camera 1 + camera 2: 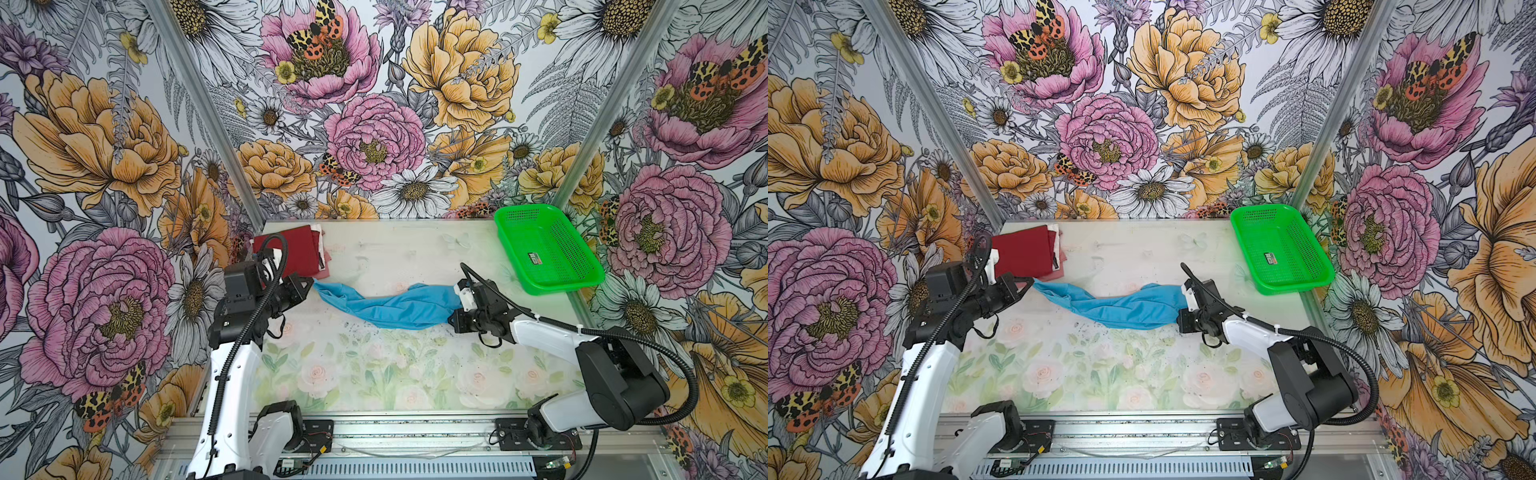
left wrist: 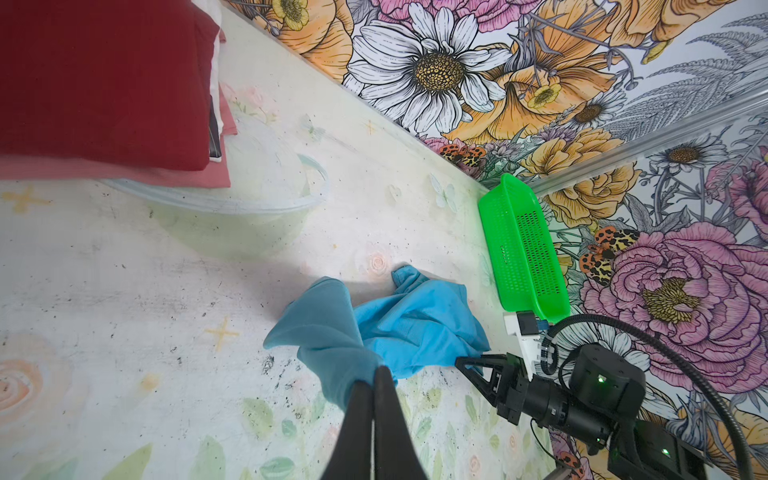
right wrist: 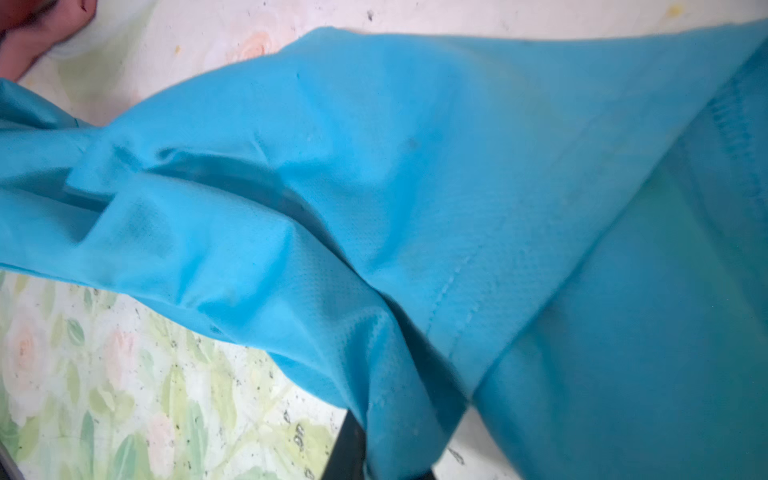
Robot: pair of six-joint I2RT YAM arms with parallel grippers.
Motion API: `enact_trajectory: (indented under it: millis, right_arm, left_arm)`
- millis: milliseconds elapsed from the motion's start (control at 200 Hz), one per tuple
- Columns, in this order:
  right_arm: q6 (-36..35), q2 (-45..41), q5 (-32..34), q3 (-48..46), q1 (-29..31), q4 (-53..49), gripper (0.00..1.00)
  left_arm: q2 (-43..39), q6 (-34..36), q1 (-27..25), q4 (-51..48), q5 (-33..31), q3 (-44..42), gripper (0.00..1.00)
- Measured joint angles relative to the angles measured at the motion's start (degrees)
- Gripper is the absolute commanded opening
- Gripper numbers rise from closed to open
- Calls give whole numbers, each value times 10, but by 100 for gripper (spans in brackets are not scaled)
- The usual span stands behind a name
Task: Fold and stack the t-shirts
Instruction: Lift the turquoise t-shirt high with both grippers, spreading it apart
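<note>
A sky-blue t-shirt lies bunched and stretched lengthwise across the middle of the table between both arms. My left gripper is shut on its left end, the cloth pinched at the fingertips. My right gripper is shut on its right end, where blue cloth drapes over the jaws and hides most of them. At the back left sits a folded dark maroon t-shirt, on top of a pinkish one with a white edge showing between them.
A bright green perforated basket stands at the back right corner, tilted against the wall. Flowered walls close in the table on three sides. A metal rail runs along the front edge.
</note>
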Motion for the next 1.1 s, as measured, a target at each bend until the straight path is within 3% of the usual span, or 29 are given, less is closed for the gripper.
enact_trajectory:
  millis: [315, 545, 695, 901, 1001, 1101]
  right_arm:
    - [6, -149, 17, 10, 2, -73, 3]
    - [-19, -154, 19, 93, -26, -145, 0]
    - [-61, -18, 2, 281, -101, -190, 0]
    - [-92, 182, -21, 669, -174, -274, 0]
    - [-95, 210, -40, 800, -190, -302, 0]
    - [-96, 197, -57, 873, -196, -316, 0]
  left_arm:
    - [2, 0, 0, 0, 0, 0, 0]
    - [30, -10, 2, 14, 1, 14, 0]
    - [120, -29, -14, 52, 0, 97, 0]
    - [316, -90, -24, 157, 22, 334, 0]
    - [381, -132, -23, 210, 44, 434, 0]
    - [388, -152, -23, 230, 53, 480, 0]
